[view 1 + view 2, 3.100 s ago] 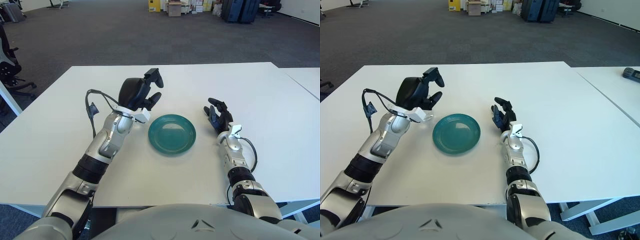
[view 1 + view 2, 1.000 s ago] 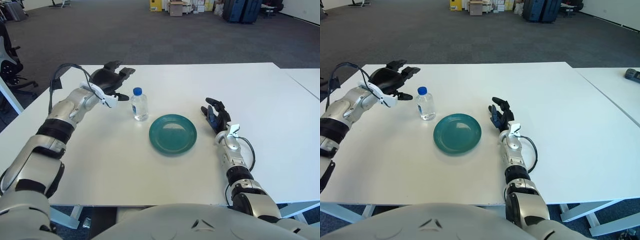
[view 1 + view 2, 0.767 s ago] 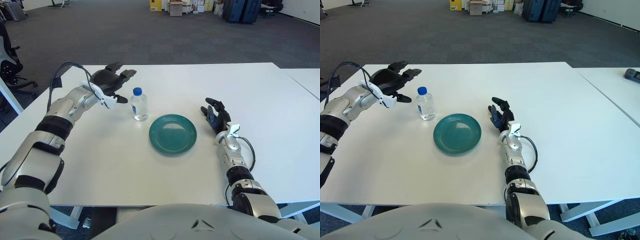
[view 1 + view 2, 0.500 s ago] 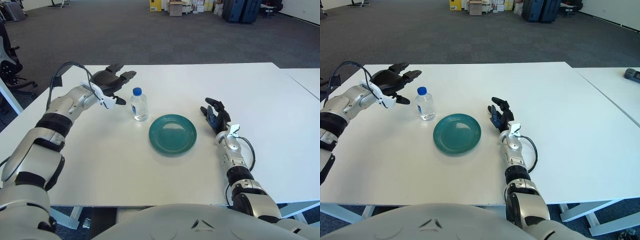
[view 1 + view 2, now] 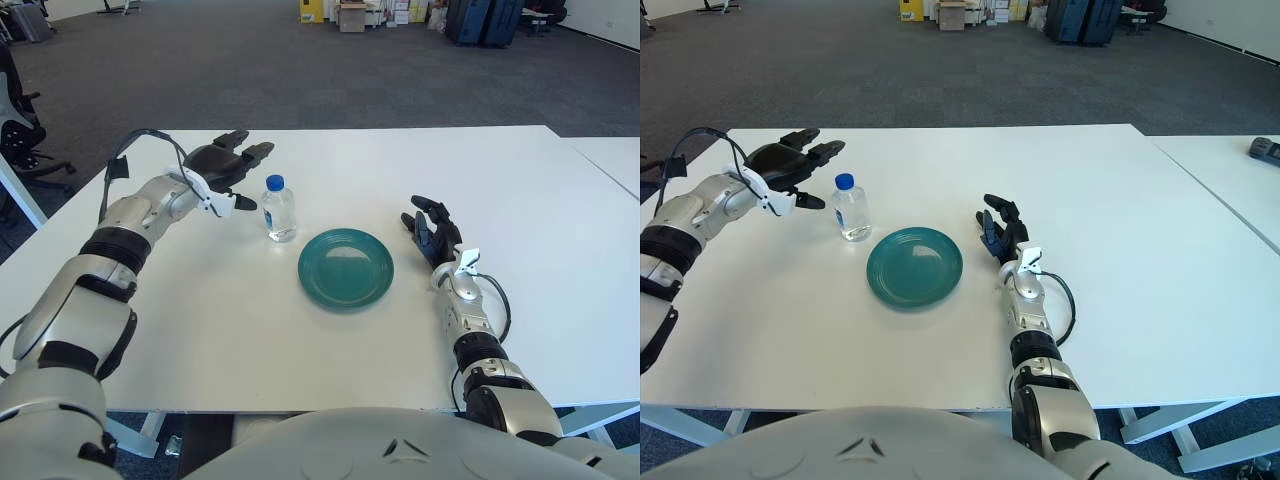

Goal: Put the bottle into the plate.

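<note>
The robot's own torso cuts across the bottom edge, hiding the near rim of the white tabletop (image 5: 300, 340). Right hand (image 5: 432, 232) shows to the right of the plate, fingers loosely spread, holding nothing. The plate (image 5: 345, 268) is teal, round, shallow and bare. Just beyond its left rim, apart from it, the bottle (image 5: 279, 210) stands upright: small, clear plastic, blue cap; whether it holds liquid cannot be told. Left hand (image 5: 226, 166) hovers to the left of the bottle, fingers apart and pointing toward it, not touching. Boxes and dark cases at the far wall are too small to identify.
</note>
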Action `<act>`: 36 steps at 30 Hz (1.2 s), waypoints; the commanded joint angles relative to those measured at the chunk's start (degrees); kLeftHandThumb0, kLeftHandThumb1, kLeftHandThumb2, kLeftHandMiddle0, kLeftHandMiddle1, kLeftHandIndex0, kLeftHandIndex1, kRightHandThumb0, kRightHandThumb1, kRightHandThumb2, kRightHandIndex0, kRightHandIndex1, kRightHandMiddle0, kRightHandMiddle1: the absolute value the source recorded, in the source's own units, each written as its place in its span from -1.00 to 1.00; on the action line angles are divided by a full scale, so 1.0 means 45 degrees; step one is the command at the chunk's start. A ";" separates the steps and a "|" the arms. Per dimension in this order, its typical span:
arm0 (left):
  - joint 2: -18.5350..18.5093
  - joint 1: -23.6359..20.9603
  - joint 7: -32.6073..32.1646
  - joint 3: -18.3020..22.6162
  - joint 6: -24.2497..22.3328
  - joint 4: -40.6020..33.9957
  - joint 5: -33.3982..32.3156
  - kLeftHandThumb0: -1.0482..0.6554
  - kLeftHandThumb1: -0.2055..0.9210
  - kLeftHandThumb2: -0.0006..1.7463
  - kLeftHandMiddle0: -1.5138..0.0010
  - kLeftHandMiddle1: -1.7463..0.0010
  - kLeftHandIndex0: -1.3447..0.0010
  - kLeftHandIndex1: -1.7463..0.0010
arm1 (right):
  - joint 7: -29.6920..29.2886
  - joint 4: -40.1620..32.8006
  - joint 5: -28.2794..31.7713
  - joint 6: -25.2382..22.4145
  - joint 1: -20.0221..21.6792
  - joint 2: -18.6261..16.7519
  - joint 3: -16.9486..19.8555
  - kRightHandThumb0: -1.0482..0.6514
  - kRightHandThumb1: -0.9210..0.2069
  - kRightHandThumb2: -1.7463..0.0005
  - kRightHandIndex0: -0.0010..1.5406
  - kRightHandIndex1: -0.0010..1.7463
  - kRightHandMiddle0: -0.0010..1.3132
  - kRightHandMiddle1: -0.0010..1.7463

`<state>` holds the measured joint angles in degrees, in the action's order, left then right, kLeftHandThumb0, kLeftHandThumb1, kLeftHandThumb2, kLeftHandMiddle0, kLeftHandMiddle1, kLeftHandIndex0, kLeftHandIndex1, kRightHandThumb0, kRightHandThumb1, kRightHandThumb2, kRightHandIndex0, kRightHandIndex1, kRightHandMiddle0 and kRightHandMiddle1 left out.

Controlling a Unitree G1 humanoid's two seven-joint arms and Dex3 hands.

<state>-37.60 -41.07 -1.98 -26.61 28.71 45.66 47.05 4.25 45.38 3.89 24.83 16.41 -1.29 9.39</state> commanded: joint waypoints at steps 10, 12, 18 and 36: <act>0.1314 0.1040 0.1307 0.1667 0.0039 0.0401 -0.3635 -1.00 1.00 -0.61 1.00 1.00 0.99 0.99 | -0.0124 0.0269 0.0020 -0.0251 -0.0214 0.0061 -0.0083 -0.45 -1.00 0.33 -0.21 -0.98 -0.82 0.01; 0.1702 0.1274 0.2262 0.2331 -0.0165 0.0399 -0.5079 -1.00 1.00 -0.68 1.00 1.00 0.97 0.98 | -0.0106 0.0252 0.0035 -0.0269 -0.0220 0.0074 -0.0093 -0.45 -1.00 0.33 -0.20 -0.98 -0.82 0.01; 0.2274 0.1915 0.3749 0.3380 -0.0538 0.0099 -0.7293 -1.00 1.00 -0.80 0.95 0.99 0.93 0.93 | -0.0080 0.0269 0.0042 -0.0155 -0.0236 0.0110 -0.0112 -0.44 -1.00 0.33 -0.20 -0.98 -0.82 0.01; 0.3152 0.2954 0.4750 0.4770 -0.0645 -0.0135 -0.9275 -0.88 0.98 -0.94 0.80 0.97 1.00 0.56 | -0.0139 0.0339 -0.0011 -0.0117 -0.0188 0.0166 -0.0189 -0.43 -1.00 0.35 -0.19 -0.98 -0.81 0.02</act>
<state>-23.92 -27.96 18.83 -6.26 25.67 45.38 6.42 4.07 45.58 3.79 25.13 16.32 -0.69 8.67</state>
